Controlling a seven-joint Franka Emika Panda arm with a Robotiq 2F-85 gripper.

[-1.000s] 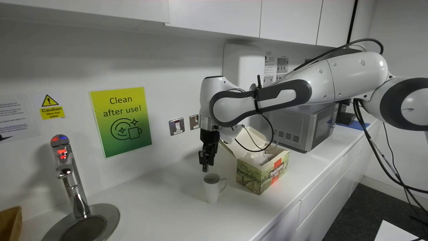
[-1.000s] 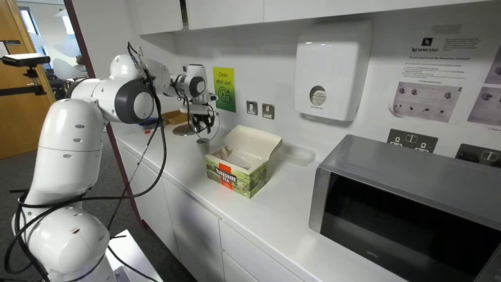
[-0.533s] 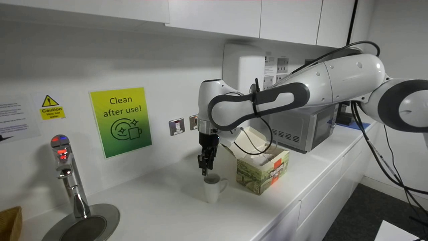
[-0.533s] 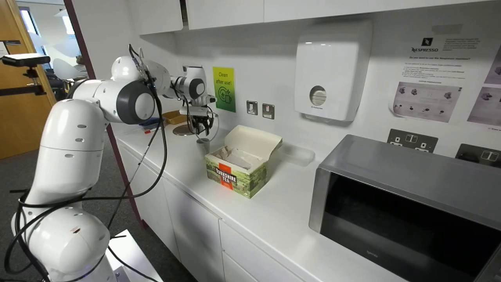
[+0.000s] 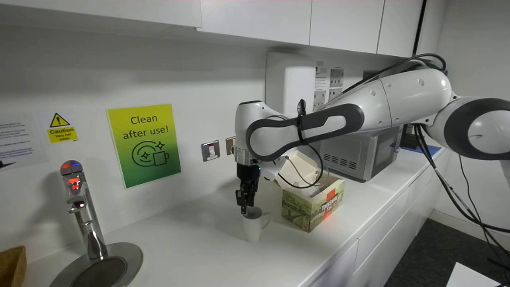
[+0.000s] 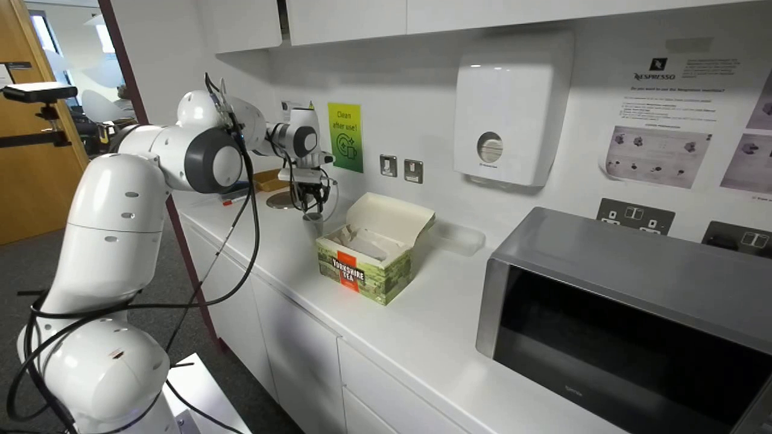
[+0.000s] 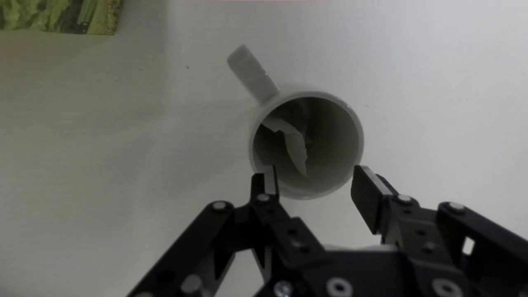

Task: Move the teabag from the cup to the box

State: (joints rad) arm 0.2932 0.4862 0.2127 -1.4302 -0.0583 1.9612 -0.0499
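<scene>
My gripper points down, its two dark fingers parted by a fair gap, neither pinched together nor spread to the full. In the wrist view they come in from the bottom of the frame, and their ends overlap the lower left and lower right of the rim of the white cup; whether they touch it, I cannot tell. The teabag is inside the cup: a pale, bent strip running from the upper left of the inner wall toward the middle of the mouth. The cup's handle points to the upper left of the frame, and in that corner I see a green printed piece of the box.

In an exterior view my arm reaches in from the right edge, and the cup stands upright on the worktop at the lower centre. The box sits to its right, near but apart. A chrome tap rises at the lower left.

In an exterior view the box is near the centre, its pale flap raised and crumpled wrapping inside. A grey microwave fills the lower right.
</scene>
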